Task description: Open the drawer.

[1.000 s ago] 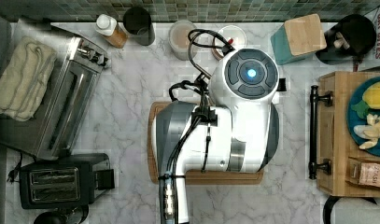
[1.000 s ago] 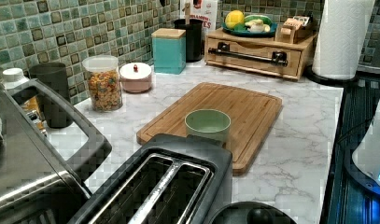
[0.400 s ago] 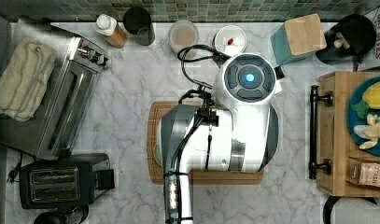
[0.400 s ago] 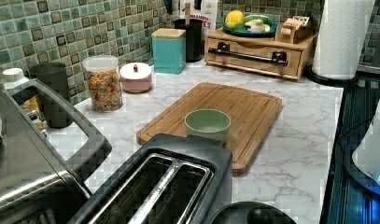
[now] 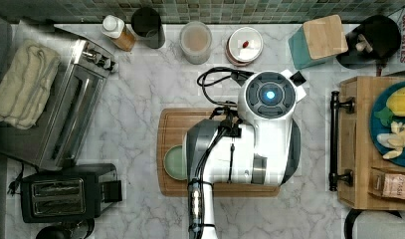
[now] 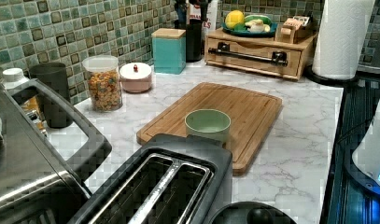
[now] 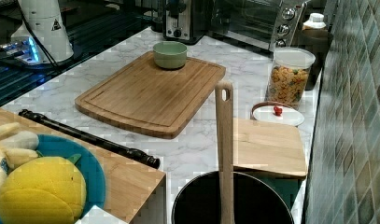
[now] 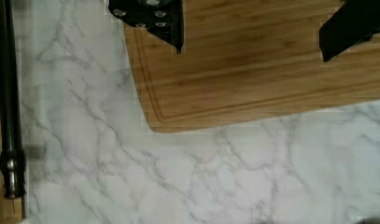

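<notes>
The drawer [image 6: 253, 59] is a light wooden front in a small cabinet at the back of the left view, sitting flush with the cabinet. Its long black bar handle [image 6: 246, 54] runs across it on two posts. In the top view the handle [image 5: 334, 141] lies at the right, apart from the white arm [image 5: 259, 134], which hangs over the cutting board. In the wrist view my gripper [image 8: 250, 35] is open above the board's corner with nothing between its black fingertips [image 8: 171, 25]. The handle [image 8: 8, 93] runs along that picture's edge, across bare marble. The handle [image 7: 85, 137] also crosses the right view.
A wooden cutting board [image 5: 172, 124] holds a green bowl [image 5: 175, 163]. A teal box [image 5: 318, 40], jars and a black utensil pot [image 5: 374, 37] line the tiled wall. A toaster oven [image 5: 75, 99] and toaster [image 5: 60, 193] stand at the top view's left. A plate of toy fruit [image 5: 396, 124] tops the cabinet.
The arm has shifted a little toward the top view's right and bottom, closer to the drawer handle. Nothing on the counter has moved.
</notes>
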`<control>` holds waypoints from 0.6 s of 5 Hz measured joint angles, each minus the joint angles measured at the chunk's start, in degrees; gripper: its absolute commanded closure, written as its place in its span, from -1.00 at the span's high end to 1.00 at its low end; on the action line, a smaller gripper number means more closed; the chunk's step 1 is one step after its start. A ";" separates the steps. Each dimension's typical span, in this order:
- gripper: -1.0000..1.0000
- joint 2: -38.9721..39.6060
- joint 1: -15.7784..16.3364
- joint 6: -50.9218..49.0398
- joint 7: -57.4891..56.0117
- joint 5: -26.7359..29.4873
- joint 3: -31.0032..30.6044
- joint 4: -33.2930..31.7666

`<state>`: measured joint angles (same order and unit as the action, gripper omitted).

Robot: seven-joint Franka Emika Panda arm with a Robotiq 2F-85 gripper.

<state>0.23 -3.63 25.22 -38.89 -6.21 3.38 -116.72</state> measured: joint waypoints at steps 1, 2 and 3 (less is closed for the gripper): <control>1.00 0.04 -0.72 -0.06 -1.31 -3.58 0.90 -2.13; 1.00 0.04 -2.23 2.67 -3.50 -4.03 2.88 -4.03; 1.00 0.16 -5.68 6.31 -4.98 -4.03 4.30 -4.81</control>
<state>0.38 -9.31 31.53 -43.87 -10.24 7.67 -121.53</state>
